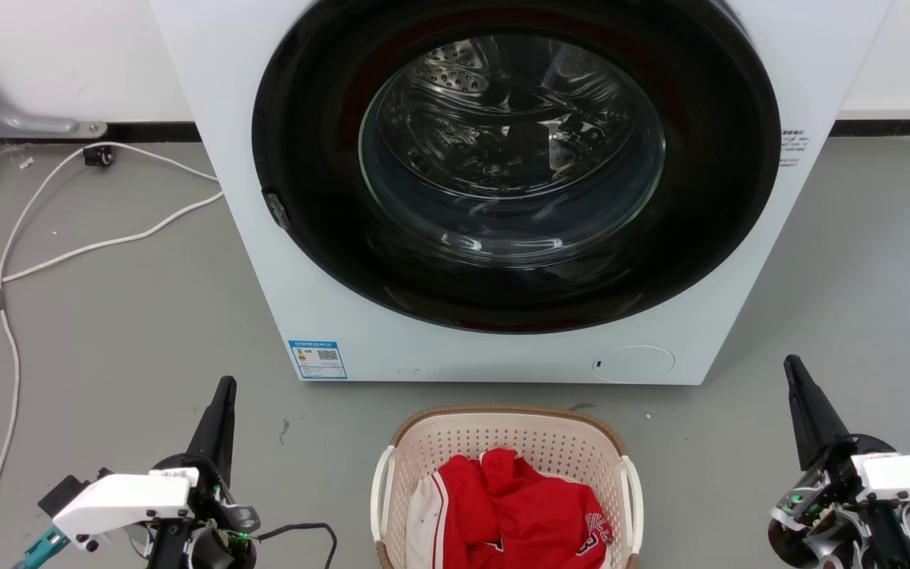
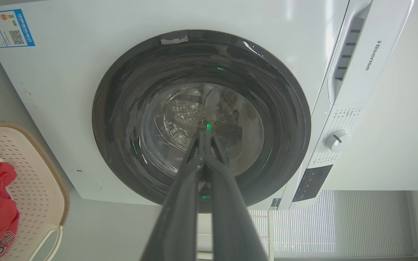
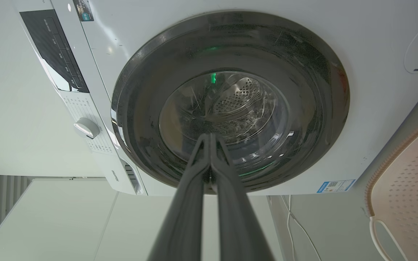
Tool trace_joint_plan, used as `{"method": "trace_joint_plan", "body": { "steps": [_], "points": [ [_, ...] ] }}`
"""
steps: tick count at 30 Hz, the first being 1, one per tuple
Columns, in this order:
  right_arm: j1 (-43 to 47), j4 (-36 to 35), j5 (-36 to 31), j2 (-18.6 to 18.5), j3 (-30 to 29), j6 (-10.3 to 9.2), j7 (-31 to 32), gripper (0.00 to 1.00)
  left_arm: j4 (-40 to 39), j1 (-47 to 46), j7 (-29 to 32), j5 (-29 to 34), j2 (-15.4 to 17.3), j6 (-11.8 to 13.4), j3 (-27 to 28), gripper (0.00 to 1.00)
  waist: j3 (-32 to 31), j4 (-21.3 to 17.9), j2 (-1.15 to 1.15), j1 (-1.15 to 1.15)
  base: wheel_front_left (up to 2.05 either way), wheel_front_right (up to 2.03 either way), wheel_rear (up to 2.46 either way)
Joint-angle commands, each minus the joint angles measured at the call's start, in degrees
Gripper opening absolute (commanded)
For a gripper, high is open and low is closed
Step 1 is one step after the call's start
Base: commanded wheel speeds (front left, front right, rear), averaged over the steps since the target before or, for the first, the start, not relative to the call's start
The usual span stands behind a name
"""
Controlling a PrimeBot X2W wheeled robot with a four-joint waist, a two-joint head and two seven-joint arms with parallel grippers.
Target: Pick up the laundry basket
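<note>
We see a holey cream plastic basket (image 1: 535, 442), brown woven rim, at six o'clock; left claw (image 1: 225, 389) and right claw (image 1: 795, 370) pressed together.

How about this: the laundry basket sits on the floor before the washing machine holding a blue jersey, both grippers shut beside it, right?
Not quite: the head view shows the jersey in the laundry basket is red, not blue. The rest stands: it sits on the floor before the washing machine, left gripper and right gripper shut either side.
</note>
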Motion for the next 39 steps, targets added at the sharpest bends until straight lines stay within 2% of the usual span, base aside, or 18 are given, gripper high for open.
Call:
{"method": "trace_joint_plan", "body": {
  "steps": [1,19,20,24,33,39],
  "points": [
    [-0.6,0.0,-0.3,0.2,-0.1,0.02,0.1,0.0,0.1,-0.5,0.1,0.2,0.0,0.0,0.1,0.0,0.0,0.0,0.0,0.0,0.0,0.0,0.0],
    [-0.6,0.1,-0.5,0.3,-0.2,0.02,0.3,0.0,0.1,-0.6,0.3,0.5,-0.2,0.0,0.3,0.0,0.0,0.0,0.0,0.0,0.0,0.0,0.0],
    [0.0,0.0,0.0,0.1,-0.1,0.0,0.0,1.0,0.0,0.0,0.1,0.1,-0.1,0.0,0.2,1.0,0.0,0.0,0.0,0.0,0.0,0.0,0.0],
    [1.0,1.2,0.0,0.2,0.0,0.0,0.0,1.0,1.3,1.0,0.0,0.0,-0.4,0.0,0.1,1.0,0.0,0.0,0.0,0.0,0.0,0.0,0.0],
    [1.7,-0.6,-1.9,0.2,1.9,0.0,-2.6,1.0,0.6,0.0,-2.6,1.8,-0.4,0.0,-2.5,1.0,0.1,-0.1,0.0,0.0,0.0,0.0,0.0],
    [2.3,-2.4,-8.1,0.2,2.9,0.0,-4.7,1.0,-1.1,-0.4,-4.7,9.2,-0.4,0.0,-3.5,1.0,0.0,-0.2,0.0,0.0,0.0,0.0,0.0]
  ]
}}
